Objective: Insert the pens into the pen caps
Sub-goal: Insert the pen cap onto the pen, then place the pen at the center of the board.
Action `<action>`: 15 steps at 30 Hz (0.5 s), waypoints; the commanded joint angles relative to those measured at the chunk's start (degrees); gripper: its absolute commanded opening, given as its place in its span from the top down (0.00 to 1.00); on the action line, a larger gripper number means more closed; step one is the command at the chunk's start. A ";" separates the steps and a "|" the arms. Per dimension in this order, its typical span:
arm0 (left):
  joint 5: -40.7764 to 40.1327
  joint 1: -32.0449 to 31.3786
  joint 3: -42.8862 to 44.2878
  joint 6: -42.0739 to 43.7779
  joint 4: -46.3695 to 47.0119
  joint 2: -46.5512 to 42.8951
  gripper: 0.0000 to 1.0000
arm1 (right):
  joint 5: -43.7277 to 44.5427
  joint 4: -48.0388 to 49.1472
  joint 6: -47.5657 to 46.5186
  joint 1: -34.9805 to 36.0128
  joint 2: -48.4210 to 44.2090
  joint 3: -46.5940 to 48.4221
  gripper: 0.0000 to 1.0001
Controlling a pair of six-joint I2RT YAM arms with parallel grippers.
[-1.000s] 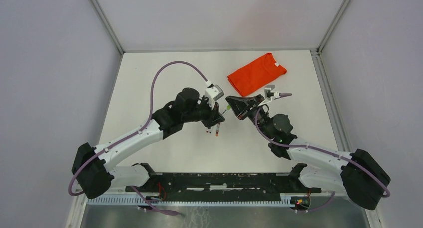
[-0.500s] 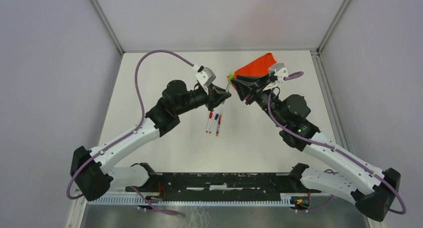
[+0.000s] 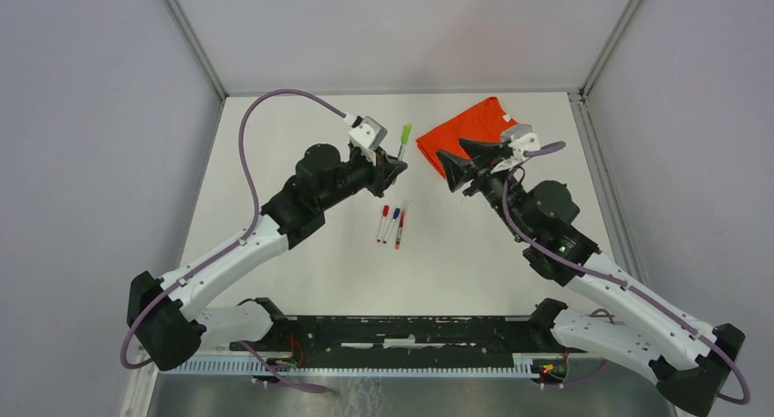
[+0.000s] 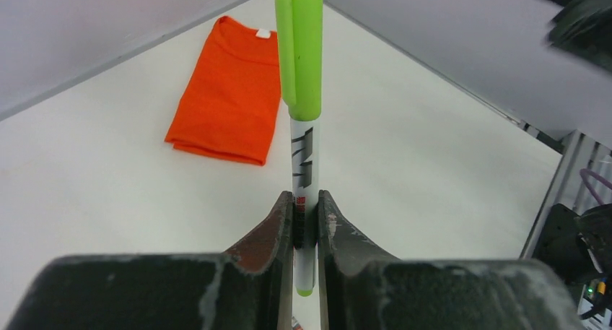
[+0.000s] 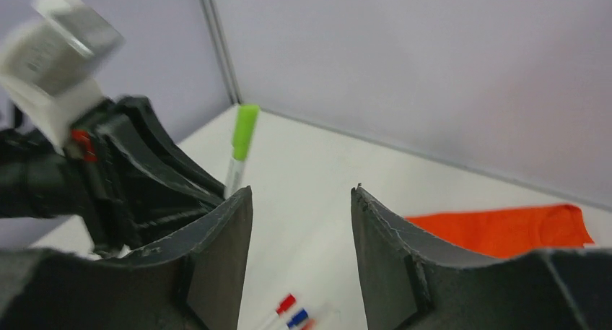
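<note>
Gripping the green pen low on the barrel, L gripper is clenched; pen's held raised, cap seated. Three pens lie mid-table. R gripper is released, empty, near shirt. Pen should be lowered flat beside the others before jaws are opened.

Both arms have white shells on the long links and black, rounded joints: the left arm in the lower left of the top view, the right arm in the lower right. A purple cable runs along each one. Each wrist carries a small white and grey camera block. The fingers are black wedges with scuffed, pale edges.
</note>
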 commanded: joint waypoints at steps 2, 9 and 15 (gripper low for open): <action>-11.17 0.04 -0.33 -7.61 -9.35 -3.17 0.98 | 8.99 -13.11 -0.20 0.19 4.42 -3.75 0.41; -17.93 0.05 -5.97 -16.85 -20.43 -3.05 0.97 | 10.58 -20.68 5.97 0.15 11.53 -5.18 0.31; -20.44 0.58 -8.35 -20.52 -25.49 1.83 0.95 | 8.08 -21.49 8.81 0.19 15.56 -6.26 0.25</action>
